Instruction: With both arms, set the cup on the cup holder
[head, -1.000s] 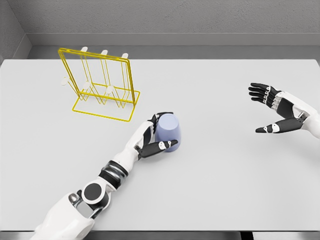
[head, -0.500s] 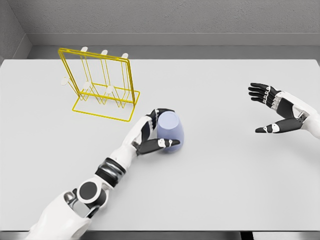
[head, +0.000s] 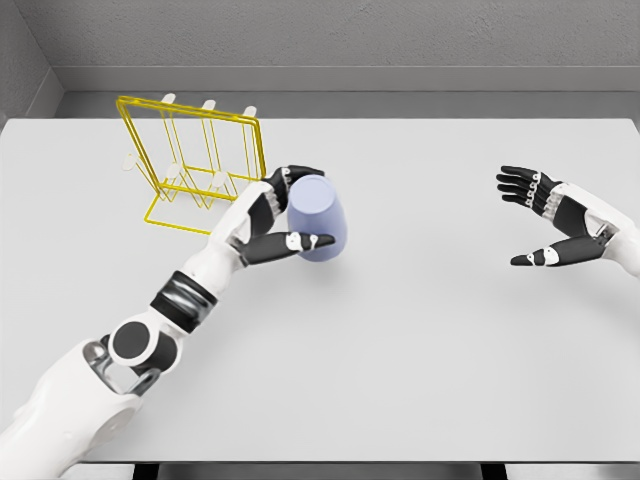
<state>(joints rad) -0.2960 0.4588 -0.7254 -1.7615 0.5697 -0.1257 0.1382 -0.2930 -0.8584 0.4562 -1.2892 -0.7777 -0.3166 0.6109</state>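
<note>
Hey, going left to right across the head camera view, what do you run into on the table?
Yellow wire cup holder → left hand gripping the lavender cup → right hand, open, at the right edge.

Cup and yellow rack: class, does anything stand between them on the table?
Nothing visible does. The left hand holds the cup just right of the rack; only bare table shows there.

Surface: pale grey table [head: 420, 340] — flat, wide
On it: yellow wire cup holder [head: 200, 170] — far left
</note>
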